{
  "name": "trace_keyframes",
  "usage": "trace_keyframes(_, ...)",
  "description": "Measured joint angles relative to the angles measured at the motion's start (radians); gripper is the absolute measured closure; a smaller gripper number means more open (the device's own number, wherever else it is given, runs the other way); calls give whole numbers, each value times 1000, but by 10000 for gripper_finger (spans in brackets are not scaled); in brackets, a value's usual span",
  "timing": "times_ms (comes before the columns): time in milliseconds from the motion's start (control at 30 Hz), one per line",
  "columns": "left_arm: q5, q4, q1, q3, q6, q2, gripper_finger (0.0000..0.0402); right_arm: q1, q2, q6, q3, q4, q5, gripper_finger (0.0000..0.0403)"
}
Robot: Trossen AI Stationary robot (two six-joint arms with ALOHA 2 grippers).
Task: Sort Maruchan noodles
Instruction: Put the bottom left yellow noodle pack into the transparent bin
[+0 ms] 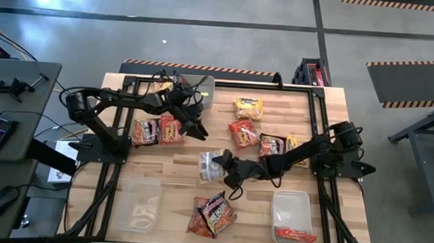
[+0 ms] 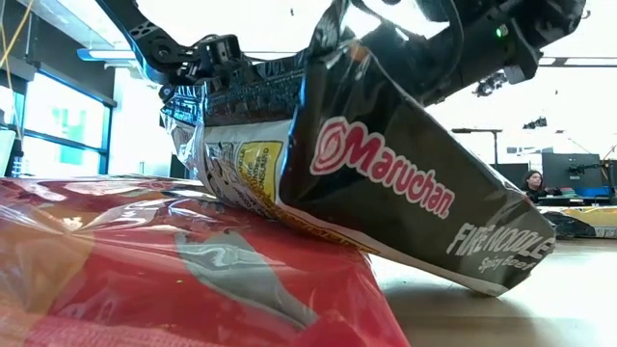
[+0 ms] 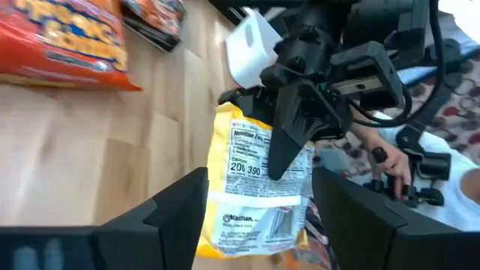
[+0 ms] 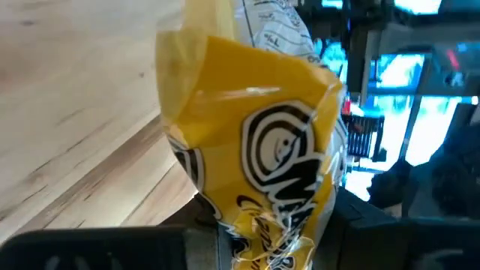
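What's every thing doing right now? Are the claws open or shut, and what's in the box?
left claw: open, holding nothing
right claw: shut on the yellow packet
yellow packet: crinkled, gripped by the right claw
dark packet: tilted, leaning on the big red packet
big red packet: lying flat
clear bin: open on top, with one small red packet inside
small red packet: lying in the clear bin

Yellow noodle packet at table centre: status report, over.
Left gripper open, empty. Right gripper shut on yellow packet, lifted mid-table. Nothing in the way.
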Motion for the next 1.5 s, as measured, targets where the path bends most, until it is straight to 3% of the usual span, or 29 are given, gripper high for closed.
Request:
trace_keyframes(200,47,-1,-48,0,36,0,158,8,0,-98,57,-13,-19,306)
trace_keyframes(533,28,-33,-96,0,61,0,158,8,0,-214,117,-29,-61,306)
trace_keyframes(1133,91,-30,-166,0,149,0,161,-20,0,-274,147,-34,-110,306)
trace_keyframes(1300,96,-29,-166,0,167,0,188,-20,2,-309,146,-7,-108,306)
trace_keyframes(1500,97,-29,-166,0,194,0,247,-21,2,-317,146,10,-108,306)
